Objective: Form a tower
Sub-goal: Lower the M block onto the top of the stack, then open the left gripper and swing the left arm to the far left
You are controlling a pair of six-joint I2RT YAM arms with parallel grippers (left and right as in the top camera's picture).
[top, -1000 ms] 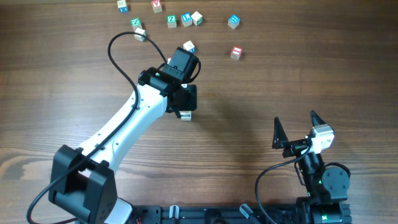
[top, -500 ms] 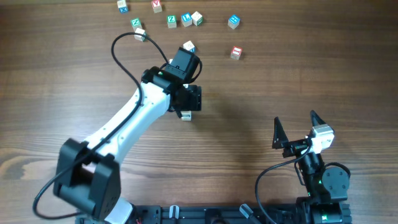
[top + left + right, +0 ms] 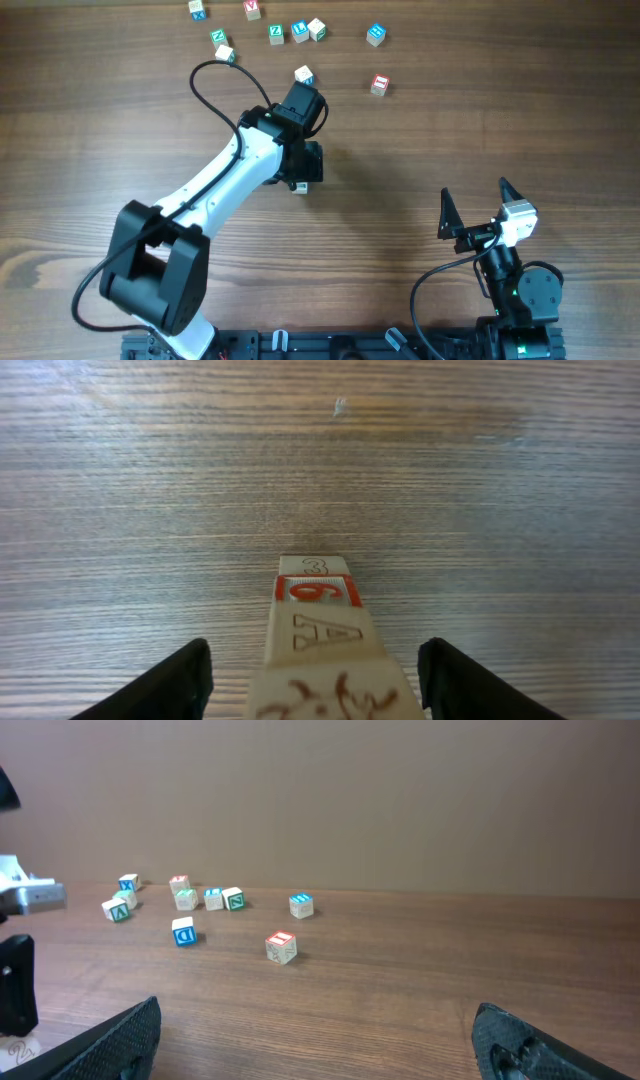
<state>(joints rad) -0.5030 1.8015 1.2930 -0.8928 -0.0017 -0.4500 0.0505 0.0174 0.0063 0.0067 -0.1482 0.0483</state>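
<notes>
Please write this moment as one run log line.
tower: standing on table | left gripper: open, astride tower, not touching | right gripper: open, far from tower

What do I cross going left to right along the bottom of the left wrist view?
Dark finger → bare wood → tower → bare wood → second dark finger.
</notes>
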